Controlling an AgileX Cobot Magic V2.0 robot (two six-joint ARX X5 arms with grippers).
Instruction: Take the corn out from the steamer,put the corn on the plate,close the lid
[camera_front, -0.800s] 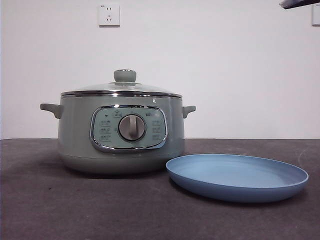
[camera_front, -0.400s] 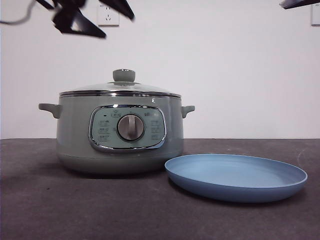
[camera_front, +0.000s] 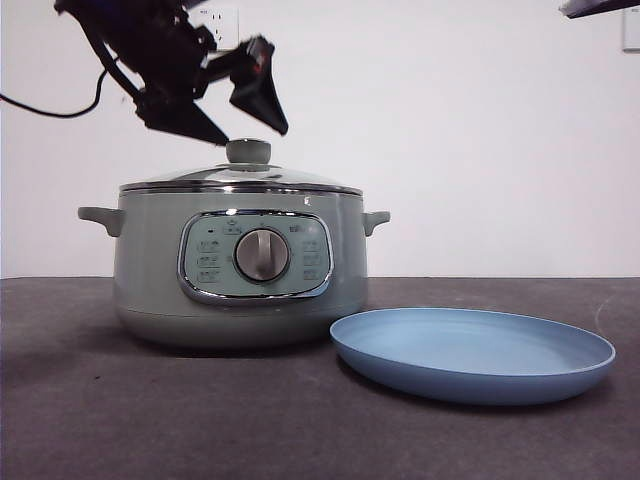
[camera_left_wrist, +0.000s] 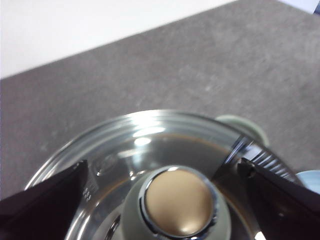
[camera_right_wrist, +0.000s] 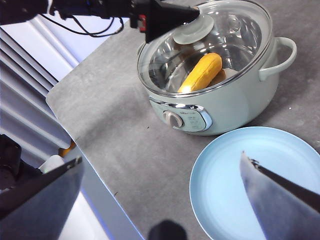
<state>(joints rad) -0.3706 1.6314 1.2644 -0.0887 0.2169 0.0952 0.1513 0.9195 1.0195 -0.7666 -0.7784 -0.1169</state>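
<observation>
The pale green steamer (camera_front: 150, 270) stands left of centre with its glass lid (camera_front: 240, 175) on. My left gripper (camera_front: 250, 133) hangs open just above the lid's knob (camera_front: 248, 151), one jaw to each side of it. In the left wrist view the knob (camera_left_wrist: 179, 202) sits between the open left gripper (camera_left_wrist: 162, 167) jaws, not touched. Through the lid (camera_right_wrist: 235, 30) the right wrist view shows the yellow corn (camera_right_wrist: 202, 71) lying inside the steamer (camera_right_wrist: 240, 100). The light-blue plate (camera_front: 470, 350) is bare. My right gripper (camera_right_wrist: 161, 157) is open, high above the plate (camera_right_wrist: 255, 180).
A wall socket (camera_front: 218, 28) sits behind the left arm, whose black cable (camera_front: 50, 108) trails off to the left. The right arm shows only as a dark tip (camera_front: 598, 6) at the top right corner. The table's edge (camera_right_wrist: 95, 175) runs near the steamer's panel side.
The left arm came in from the top left and dropped toward the lid; its open jaws now flank the knob. Steamer, lid and plate have stayed put.
</observation>
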